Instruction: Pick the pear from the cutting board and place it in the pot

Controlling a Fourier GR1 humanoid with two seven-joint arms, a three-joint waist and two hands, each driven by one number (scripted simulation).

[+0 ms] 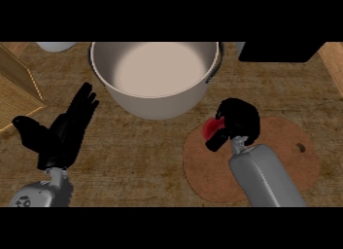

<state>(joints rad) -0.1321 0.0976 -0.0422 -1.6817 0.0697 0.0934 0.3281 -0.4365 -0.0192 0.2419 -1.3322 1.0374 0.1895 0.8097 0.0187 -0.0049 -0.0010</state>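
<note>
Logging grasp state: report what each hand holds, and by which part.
Right hand: fingers curled over a red pear on the cutting board, covering its right side. Left hand: open, holding nothing.

We've got one view only, head cam, so there's no overlap with a second view to report. It looks steeply down at the desk (131, 160), almost top-down, from behind and above both forearms, which enter from the lower edge. It faces away from the body: far side of the desk at the top, near side at the bottom. Not mirrored: left hand (62, 131) at frame left, right hand (238, 121) right of centre. Close range. The pot (156, 73), ahead of and between the hands, is cut by the top edge; the cutting board (288, 146) under the right hand fits nearly whole. A wicker basket (9, 92) left of the left hand is cropped.
</note>
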